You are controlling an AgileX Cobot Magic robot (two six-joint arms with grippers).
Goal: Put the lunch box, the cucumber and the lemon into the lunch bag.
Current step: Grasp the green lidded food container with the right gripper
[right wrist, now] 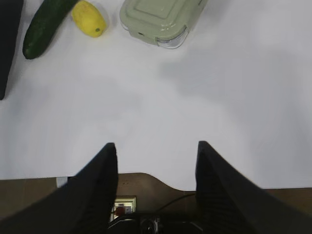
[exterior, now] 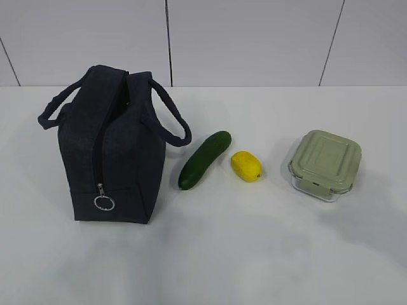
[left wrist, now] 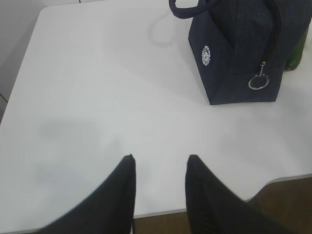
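The left gripper [left wrist: 158,163] has its two dark fingers [left wrist: 124,185] spread apart with nothing between them, at the bottom of the left wrist frame over the bare white counter [left wrist: 97,97]. The right gripper [right wrist: 156,148] is the same: fingers [right wrist: 105,170] wide apart, holding nothing, at the bottom of the right wrist frame.

One lunch bag [exterior: 111,146] stands upright at the left of the exterior frame. Its zipper runs down to a silver ring pull [exterior: 104,203]; what is inside cannot be seen. One lunch box [exterior: 325,164] sits at the right, green lid clipped on, contents not visible.

One cucumber [exterior: 204,160] lies just right of the bag, one lemon [exterior: 246,166] near it. All are well apart from both grippers, toward the upper edge of each wrist frame.
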